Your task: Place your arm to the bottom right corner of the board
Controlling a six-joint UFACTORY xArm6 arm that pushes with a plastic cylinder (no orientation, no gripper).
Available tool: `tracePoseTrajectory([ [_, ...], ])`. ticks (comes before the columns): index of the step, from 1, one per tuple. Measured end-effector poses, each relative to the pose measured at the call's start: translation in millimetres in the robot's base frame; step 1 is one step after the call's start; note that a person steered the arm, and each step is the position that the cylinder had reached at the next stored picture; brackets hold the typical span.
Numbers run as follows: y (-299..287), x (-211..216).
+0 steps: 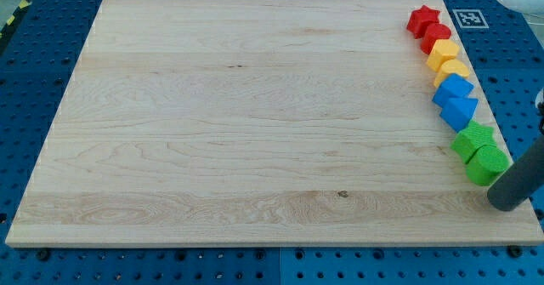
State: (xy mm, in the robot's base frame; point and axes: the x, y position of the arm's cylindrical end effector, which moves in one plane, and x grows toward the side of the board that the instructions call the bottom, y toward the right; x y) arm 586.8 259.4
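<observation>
resting by the surface (255, 132) bottom right corner, my tip (507, 202) touches the green block (487, 164); no hand shows, so its state cannot be told.

Board (255, 123) pale wood, smooth, visible grain; my tip (507, 202) matt dark rod.

The table (255, 123) was pale, light-brown wood with fine horizontal grain and a small dark knot low down. Around it the base (34, 81) was deep blue, dotted with regular dark holes. Along the view's right edge the blocks ran by colour: a red star (422, 19), a red block (437, 37), two yellow blocks (442, 54) (452, 70), two blue blocks (454, 89) (461, 111), a green star (473, 139) and a green block (487, 163). The rod's tip (507, 202) was dark grey. A black-and-white square marker (469, 17) lay at the view's top right.
</observation>
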Motion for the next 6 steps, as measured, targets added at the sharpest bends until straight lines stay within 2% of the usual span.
tracePoseTrajectory([
  [4,4,3],
  [6,25,5],
])
